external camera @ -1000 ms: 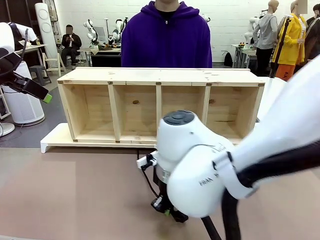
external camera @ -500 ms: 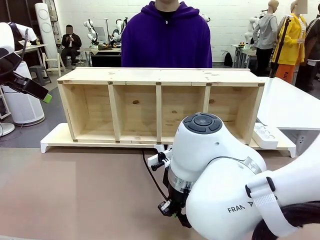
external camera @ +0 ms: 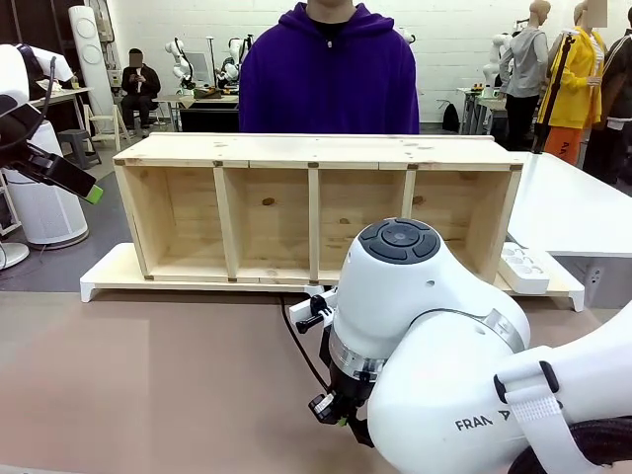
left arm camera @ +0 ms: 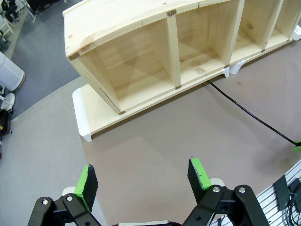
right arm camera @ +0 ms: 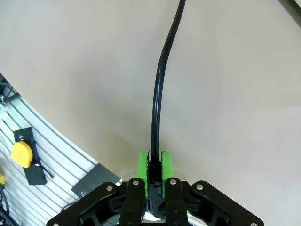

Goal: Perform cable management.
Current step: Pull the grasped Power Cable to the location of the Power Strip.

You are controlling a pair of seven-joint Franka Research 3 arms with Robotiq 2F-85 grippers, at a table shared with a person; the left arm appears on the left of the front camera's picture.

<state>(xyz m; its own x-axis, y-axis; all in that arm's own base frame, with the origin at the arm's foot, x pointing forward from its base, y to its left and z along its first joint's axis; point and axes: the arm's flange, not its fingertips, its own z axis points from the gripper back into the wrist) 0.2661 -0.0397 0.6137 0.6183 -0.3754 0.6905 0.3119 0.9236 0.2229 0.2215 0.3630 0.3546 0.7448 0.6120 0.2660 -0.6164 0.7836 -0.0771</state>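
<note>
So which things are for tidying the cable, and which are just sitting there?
For the job: cable; right gripper, shut on the cable.
Just sitting there: wooden shelf; white power strip; left gripper, open, holding nothing.

Brown tabletop (external camera: 148, 385) lies open at nine o'clock. Pale wooden four-bay shelf (external camera: 316, 153) blocks twelve; thin black cable (external camera: 299, 351) runs off at eleven.

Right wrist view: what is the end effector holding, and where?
The thin black power cable, pinched at its end between the right end effector's green pads.
</note>
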